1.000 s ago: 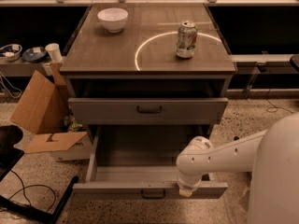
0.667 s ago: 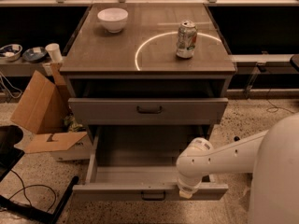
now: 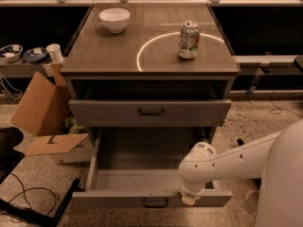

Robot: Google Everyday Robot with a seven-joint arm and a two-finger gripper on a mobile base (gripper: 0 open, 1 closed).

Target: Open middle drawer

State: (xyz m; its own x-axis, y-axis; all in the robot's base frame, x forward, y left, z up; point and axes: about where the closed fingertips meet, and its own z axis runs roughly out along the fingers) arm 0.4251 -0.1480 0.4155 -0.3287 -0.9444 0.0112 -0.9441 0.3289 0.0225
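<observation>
The middle drawer [image 3: 151, 198] has a low wide grey front with a small dark centre handle. It stands pulled far out from the cabinet, and its grey inside shows. My white arm reaches in from the right. The gripper [image 3: 188, 201] hangs at the arm's end, pointing down at the drawer's front edge, right of the handle. It is mostly hidden behind the wrist. Above, the taller-fronted top drawer [image 3: 150, 112] with the bigger handle stands slightly out. The lowest drawer is hidden under the open one.
A white bowl [image 3: 114, 19] and a soda can [image 3: 189, 40] stand on the cabinet top [image 3: 94, 56]. An open cardboard box [image 3: 45, 112] lies on the floor to the left. Cables and a dark base [image 3: 28, 202] are at the lower left.
</observation>
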